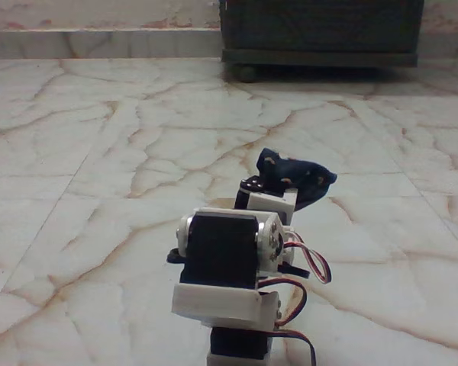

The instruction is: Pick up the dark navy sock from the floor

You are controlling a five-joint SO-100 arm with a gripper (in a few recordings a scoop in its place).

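The gripper [284,185] is clamped on the sock [294,174] (dark navy, orange specks), holding it over the floor [99,152], cabinet [320,30] behind.

dark navy sock [298,177], bunched, raised above marble floor [99,152]

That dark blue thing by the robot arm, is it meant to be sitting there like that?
It's the dark navy sock, bunched in a crumpled lump at the arm's far end, seemingly lifted off the floor. The gripper is hidden behind the arm, so the hold can't be confirmed. Nothing else looks odd.
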